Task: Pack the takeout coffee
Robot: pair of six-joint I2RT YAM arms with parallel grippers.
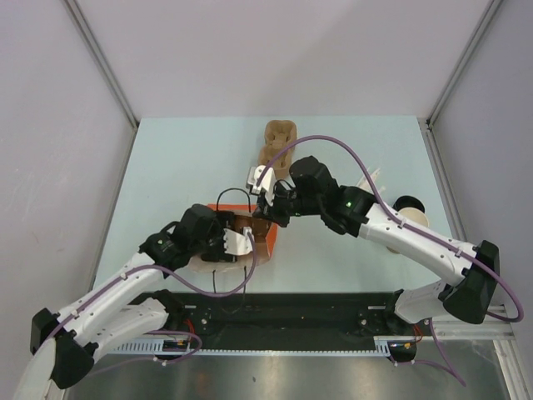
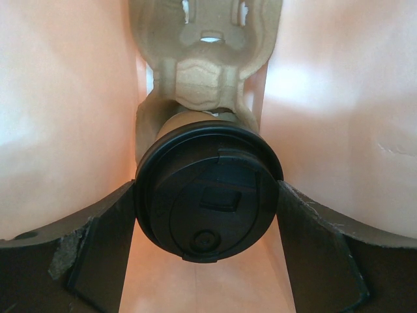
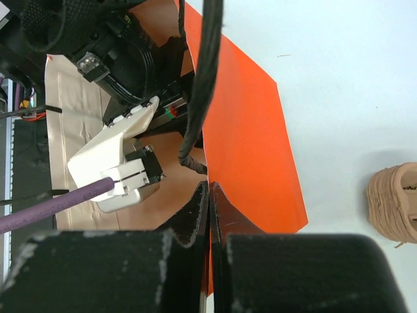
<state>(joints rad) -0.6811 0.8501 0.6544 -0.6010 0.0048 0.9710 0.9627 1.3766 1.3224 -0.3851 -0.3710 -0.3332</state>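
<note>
The takeout coffee, a tan cup with a round black lid, sits in a pocket of a brown pulp carrier between the orange walls of a paper bag. My left gripper reaches into the bag and holds the lid, one finger on each side. My right gripper is shut on the bag's orange edge and pinches it. In the top view the bag lies between both grippers, with the left gripper in its mouth and the right gripper at its far edge. The cup is hidden there.
Spare brown pulp carriers stand at the back middle of the table and show in the right wrist view. Paper cups and lids sit at the right behind my right arm. A black rail runs along the near edge.
</note>
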